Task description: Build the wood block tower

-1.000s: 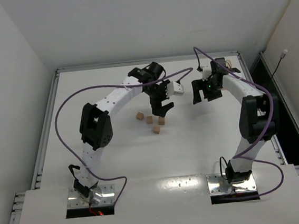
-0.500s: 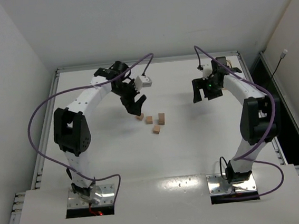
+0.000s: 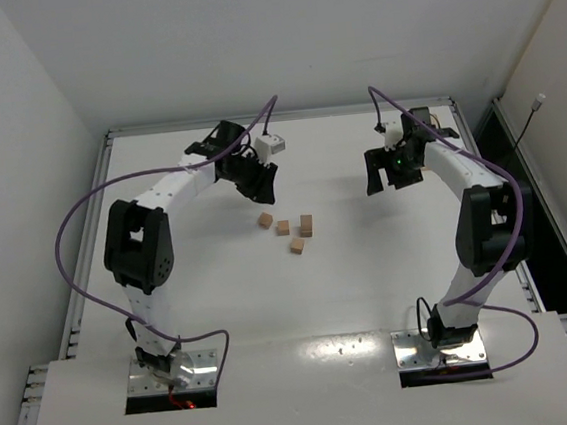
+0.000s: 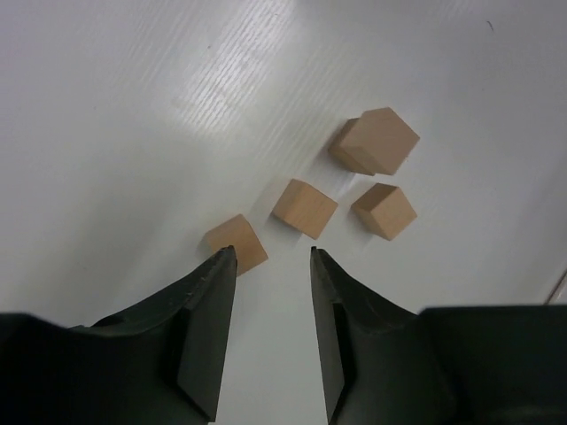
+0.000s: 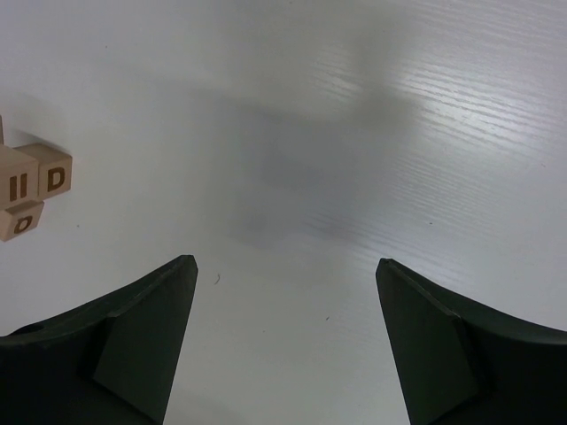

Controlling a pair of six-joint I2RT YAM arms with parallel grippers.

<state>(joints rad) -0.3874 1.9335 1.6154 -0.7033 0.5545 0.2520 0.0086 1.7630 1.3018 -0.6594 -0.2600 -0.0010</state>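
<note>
Left wrist view: the tower (image 4: pixel 376 142) looks two high, with three wood blocks (image 4: pixel 305 208) loose. Both the left tool (image 4: pixel 271 253) and right tool (image 5: pixel 285 262) gape empty.

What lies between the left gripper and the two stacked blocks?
In the left wrist view, one loose wood block lies between the left gripper and the stack.

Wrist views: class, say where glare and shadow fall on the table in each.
Left wrist: streaked white glare on the table up-left of the wood blocks, which look sharp. Right wrist: glare at upper right, a soft grey shadow mid-frame.
</note>
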